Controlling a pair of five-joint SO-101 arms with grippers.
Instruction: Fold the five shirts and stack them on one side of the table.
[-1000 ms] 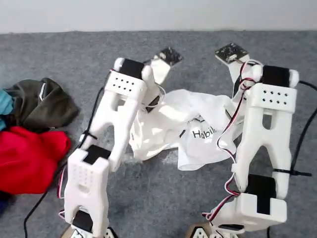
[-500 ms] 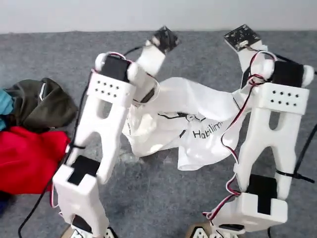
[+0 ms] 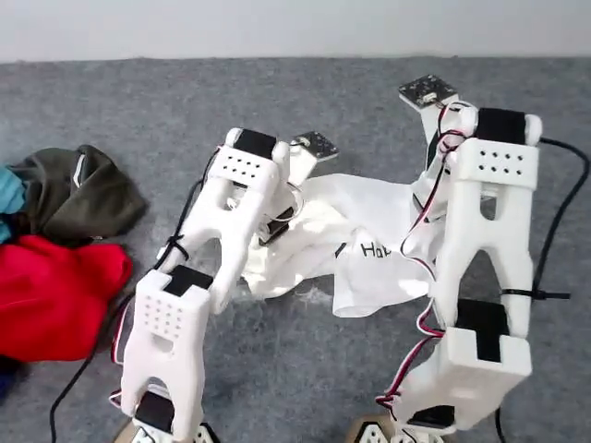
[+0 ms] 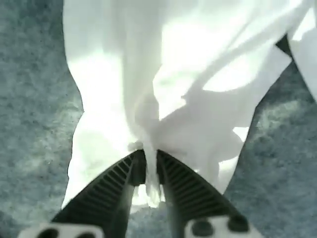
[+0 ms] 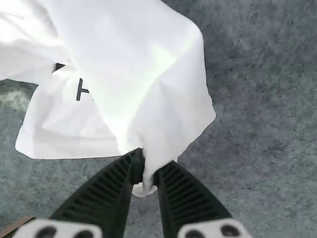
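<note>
Find the white shirt [image 3: 365,212] crumpled on the grey worktop [image 3: 305,369], about the middle, between the two arms, with dark print on its right part. See the left claw [image 4: 147,166] pinched nearly shut on a bunched fold at the shirt's left side (thin ridge of cloth squeezed between the ribbed fingers [image 4: 111,186]). See the right claw [image 5: 146,173] clamped likewise on a gathered corner at the shirt's right side, cloth spreading away from the grip onto the worktop. Note creases running from each grip into the body of the shirt. Spot a heap of other shirts at the left edge: red shirt [image 3: 51,295] nearest, dark olive shirt [image 3: 78,194] just beyond and touching it, a sliver of teal shirt [image 3: 7,198] at the very edge. Mark heap and white shirt as well apart, bare worktop between.
</note>
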